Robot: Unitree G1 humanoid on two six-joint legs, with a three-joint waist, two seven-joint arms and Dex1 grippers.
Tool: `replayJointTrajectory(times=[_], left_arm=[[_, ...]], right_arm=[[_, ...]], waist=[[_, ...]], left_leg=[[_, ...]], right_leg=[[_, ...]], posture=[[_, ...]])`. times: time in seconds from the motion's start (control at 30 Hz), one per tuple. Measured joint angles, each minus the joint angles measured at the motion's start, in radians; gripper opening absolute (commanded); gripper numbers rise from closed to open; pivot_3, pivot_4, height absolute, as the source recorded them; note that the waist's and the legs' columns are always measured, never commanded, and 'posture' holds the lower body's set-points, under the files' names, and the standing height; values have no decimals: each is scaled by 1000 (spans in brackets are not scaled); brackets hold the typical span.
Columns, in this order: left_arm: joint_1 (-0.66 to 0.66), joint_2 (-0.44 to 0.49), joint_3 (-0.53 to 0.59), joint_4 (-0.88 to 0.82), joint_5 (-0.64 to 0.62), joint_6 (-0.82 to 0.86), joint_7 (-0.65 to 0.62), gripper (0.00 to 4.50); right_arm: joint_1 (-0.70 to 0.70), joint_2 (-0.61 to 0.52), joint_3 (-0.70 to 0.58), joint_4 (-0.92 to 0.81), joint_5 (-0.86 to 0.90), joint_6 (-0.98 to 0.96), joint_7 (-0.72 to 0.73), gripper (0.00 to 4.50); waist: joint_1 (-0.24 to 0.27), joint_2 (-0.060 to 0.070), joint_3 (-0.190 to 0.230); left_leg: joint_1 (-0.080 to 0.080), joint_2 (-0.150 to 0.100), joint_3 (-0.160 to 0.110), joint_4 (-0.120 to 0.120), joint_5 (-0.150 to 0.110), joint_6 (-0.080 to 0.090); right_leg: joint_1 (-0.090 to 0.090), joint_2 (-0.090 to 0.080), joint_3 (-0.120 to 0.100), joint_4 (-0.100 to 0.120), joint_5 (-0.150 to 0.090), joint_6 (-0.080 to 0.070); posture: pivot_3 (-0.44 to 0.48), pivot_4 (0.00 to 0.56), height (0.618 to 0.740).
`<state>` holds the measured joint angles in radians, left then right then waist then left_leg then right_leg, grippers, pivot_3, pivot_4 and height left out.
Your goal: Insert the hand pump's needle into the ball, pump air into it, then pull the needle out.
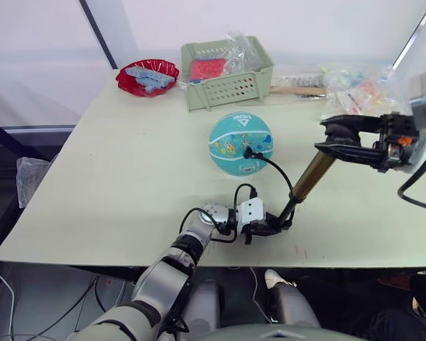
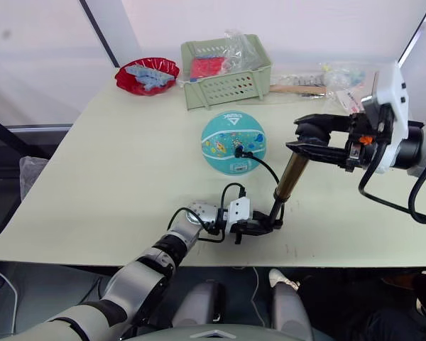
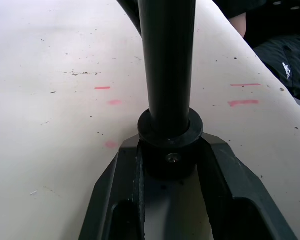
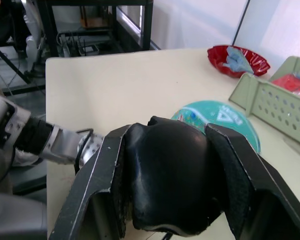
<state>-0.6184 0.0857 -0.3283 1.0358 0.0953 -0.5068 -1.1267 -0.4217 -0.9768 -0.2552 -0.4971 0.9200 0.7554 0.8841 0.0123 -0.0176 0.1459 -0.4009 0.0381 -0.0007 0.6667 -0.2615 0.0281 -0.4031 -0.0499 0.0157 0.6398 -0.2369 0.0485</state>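
Fingers, left gripper [image 1: 273, 226]: closed on the black lower end of the hand pump [image 1: 312, 176], near the front edge of the desk [image 1: 113, 192].
Fingers, right gripper [image 1: 335, 142]: clamped on the pump's black handle, up at the right, above the desk.
Hand pump: a gold tube, tilted, low end near and left, high end far and right, spanning between the two grippers.
Hose [image 1: 275, 168]: thin and black, curving from the pump's lower part up to the ball.
Needle: its black fitting [image 1: 248, 151] sits on the ball's upward face, near the middle; the pin itself cannot be seen.
Ball [image 1: 238, 143]: teal and round, resting mid-desk, just left of the pump.
Basket [image 1: 227, 73]: pale green, at the far edge behind the ball.
Red bowl [image 1: 147, 76]: far left, beside the basket.
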Motion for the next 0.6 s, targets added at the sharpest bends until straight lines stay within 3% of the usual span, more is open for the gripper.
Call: replayJointTrajectory(times=[0.37, 0.6], left_arm=[[6, 4, -1, 4, 5, 0, 10, 1031], [7, 4, -1, 4, 8, 0, 10, 1031]], right_arm=[[265, 180, 174, -2, -288, -313, -18, 1940], [336, 236, 266, 50, -431, -446, -29, 1940]], waist=[[-4, -7, -8], [-3, -8, -9]], left_leg=[[3, 0, 0, 0, 0, 0], [4, 0, -1, 0, 0, 0]], right_leg=[[3, 1, 0, 0, -2, 4], [4, 1, -1, 0, -2, 4]], posture=[[0, 150, 736], [0, 150, 736]])
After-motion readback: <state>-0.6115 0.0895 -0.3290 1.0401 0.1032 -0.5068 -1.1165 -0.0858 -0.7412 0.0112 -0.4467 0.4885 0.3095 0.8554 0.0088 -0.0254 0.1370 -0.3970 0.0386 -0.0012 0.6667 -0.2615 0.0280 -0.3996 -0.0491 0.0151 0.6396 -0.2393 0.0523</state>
